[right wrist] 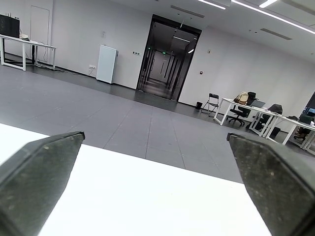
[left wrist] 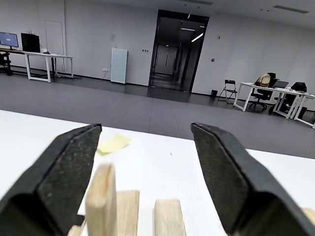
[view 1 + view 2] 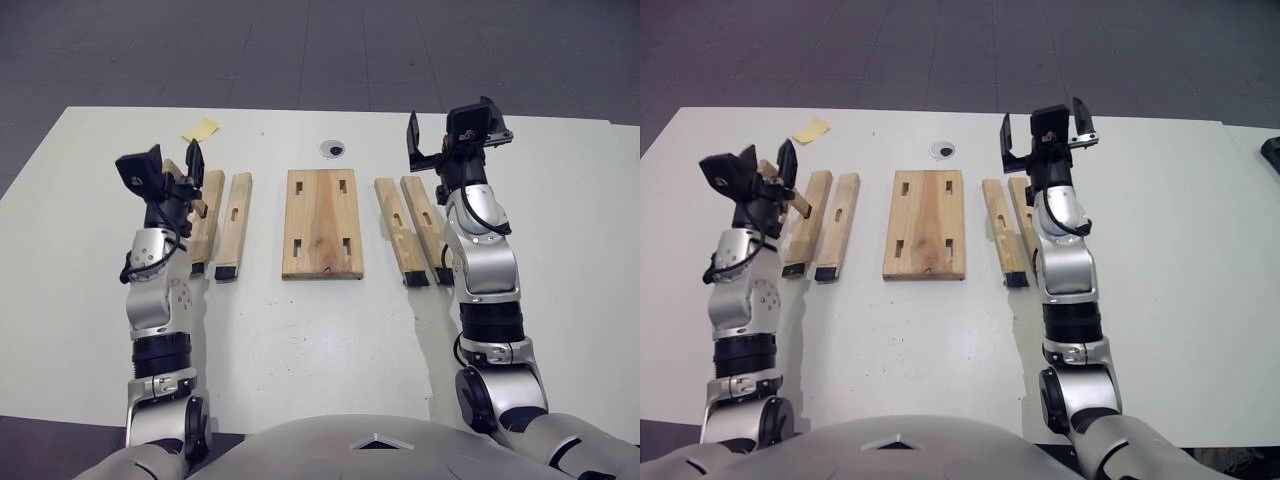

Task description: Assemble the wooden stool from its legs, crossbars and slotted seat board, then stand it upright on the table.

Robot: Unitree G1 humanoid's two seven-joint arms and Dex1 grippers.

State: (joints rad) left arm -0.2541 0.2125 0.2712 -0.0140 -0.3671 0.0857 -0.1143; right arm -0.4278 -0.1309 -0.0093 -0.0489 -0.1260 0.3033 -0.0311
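The slotted seat board [image 3: 322,222] lies flat at the table's middle. Two wooden legs [image 3: 207,221] [image 3: 234,224] lie left of it. Two more legs [image 3: 398,230] [image 3: 424,222] lie right of it, the outer one partly hidden by my right arm. My left gripper [image 3: 172,158] is open above the far end of the left legs. A thin wooden crossbar [image 2: 101,201] pokes up between its fingers [image 2: 64,172], close to one pad. My right gripper [image 3: 450,125] stands open, raised beyond the right legs, with nothing between its fingers [image 1: 39,162].
A yellow sticky note [image 3: 200,129] lies at the far left of the white table [image 3: 320,340]. A round cable hole [image 3: 333,149] sits just beyond the seat board. The table's far edge [image 3: 300,108] drops to grey floor.
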